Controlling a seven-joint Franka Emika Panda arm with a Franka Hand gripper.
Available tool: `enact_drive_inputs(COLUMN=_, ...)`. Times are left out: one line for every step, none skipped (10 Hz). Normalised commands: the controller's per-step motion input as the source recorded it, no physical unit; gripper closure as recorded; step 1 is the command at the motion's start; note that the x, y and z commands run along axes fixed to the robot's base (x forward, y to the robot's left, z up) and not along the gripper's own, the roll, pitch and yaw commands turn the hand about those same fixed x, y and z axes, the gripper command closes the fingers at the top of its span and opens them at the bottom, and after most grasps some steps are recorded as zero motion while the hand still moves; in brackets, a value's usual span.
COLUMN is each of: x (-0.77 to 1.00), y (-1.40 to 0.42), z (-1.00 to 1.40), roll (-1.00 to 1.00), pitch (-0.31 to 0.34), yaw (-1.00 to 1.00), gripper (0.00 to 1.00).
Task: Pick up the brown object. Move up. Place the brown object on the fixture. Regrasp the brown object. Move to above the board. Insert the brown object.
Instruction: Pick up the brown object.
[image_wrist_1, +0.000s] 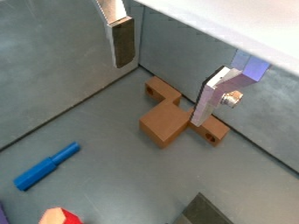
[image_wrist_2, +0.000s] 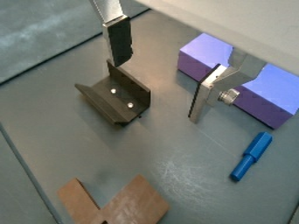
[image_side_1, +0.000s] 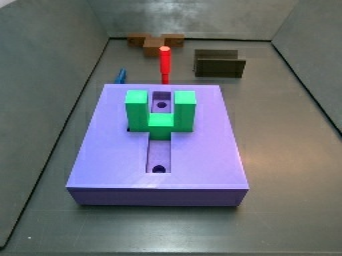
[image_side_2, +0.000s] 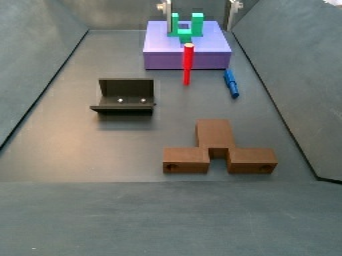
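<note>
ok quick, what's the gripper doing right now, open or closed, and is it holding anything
Gripper: open and holding nothing; its flat silver fingers stand wide apart above the grey floor, between the dark boxy fixture and the lavender-purple board.

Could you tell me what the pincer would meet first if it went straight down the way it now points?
Probably bare floor. In both wrist views the open, empty pincer hangs over grey floor, with the brown object and the fixture nearby, though depth is hard to judge.
</note>
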Motion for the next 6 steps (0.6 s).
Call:
enact_drive_inputs(x=0.00, y=0.00, z=-0.02, roll=0.00, pitch=0.000, yaw=0.00, gripper=0.00)
enact_drive_inputs(x=0.00, y=0.00, z=-0.02, roll=0.00, pitch=0.017, yaw=0.00, gripper=0.00)
enact_drive_inputs(x=0.01, y=0.00, z=-0.02, roll=0.00, pitch=0.017, yaw=0.00, gripper=0.00)
enact_drive_inputs(x=0.02, y=0.00, z=-0.04, roll=0.00, pitch=0.017, yaw=0.00, gripper=0.00)
enact_drive_inputs(x=0.02, y=0.00, z=-0.05, roll=0.00, pitch=0.017, yaw=0.00, gripper=0.00)
enact_drive_inputs(x=0.02, y=0.00, z=-0.05, roll=0.00, pitch=0.020, yaw=0.00, gripper=0.00)
